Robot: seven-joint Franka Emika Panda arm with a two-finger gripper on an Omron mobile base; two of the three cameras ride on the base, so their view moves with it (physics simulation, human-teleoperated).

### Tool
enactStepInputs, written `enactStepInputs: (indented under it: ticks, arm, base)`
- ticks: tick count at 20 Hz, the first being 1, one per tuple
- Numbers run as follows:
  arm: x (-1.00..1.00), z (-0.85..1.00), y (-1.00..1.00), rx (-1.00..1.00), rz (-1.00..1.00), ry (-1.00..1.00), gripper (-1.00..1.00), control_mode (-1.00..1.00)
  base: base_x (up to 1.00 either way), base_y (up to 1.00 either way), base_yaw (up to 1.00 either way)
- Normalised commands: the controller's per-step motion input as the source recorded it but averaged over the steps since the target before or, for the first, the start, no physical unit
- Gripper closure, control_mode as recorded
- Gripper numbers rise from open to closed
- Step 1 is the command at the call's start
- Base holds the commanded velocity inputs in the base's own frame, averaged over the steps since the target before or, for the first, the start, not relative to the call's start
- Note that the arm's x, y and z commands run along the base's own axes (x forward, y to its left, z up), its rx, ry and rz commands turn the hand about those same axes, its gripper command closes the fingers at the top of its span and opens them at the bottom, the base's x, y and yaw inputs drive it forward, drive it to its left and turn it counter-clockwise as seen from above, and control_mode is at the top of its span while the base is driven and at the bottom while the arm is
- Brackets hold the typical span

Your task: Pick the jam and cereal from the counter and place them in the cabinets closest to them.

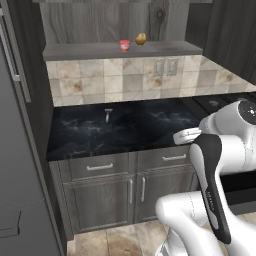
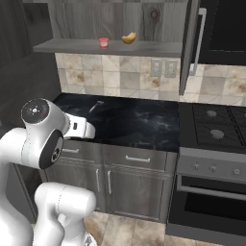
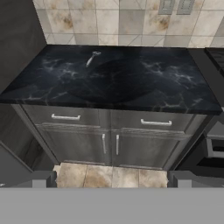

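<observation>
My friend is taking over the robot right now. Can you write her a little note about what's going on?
Gripper: open, holding nothing, pulled back in front of the base cabinets, looking at the counter.
Jam: already standing on the open cabinet shelf, next to a golden-brown egg-shaped thing.
Cereal: not spotted on this stretch of counter or on the shelf.
Done: jam put away, by the look of it.
Left: find the cereal box, probably elsewhere, and place it in its nearest cabinet.

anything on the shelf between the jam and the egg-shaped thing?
Nothing. The left base view shows bare grey shelf between the jam and the golden-brown egg-shaped thing; the right base view agrees.
</observation>
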Motion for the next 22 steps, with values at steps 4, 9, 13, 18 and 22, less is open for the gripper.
enactStepInputs:
  ticks: [4,9,13,18,22]
  arm:
    - [0.0,0.0,0.0,0.0,0.0,0.0,-1.0,1.0]
    - [0.0,0.0,0.0,0.0,0.0,0.0,-1.0,1.0]
    - [0.0,0.0,0.0,0.0,0.0,0.0,-1.0,1.0]
    - [0.0,0.0,0.0,0.0,0.0,0.0,-1.0,1.0]
    - [0.0,0.0,0.0,0.0,0.0,0.0,-1.0,1.0]
  base:
    - [0.0,-0.04,0.0]
    - [0.0,-0.18,0.0]
    - [0.0,-0.29,0.0]
    - [-0.02,-0.35,0.0]
    - [-0.06,-0.42,-0.01]
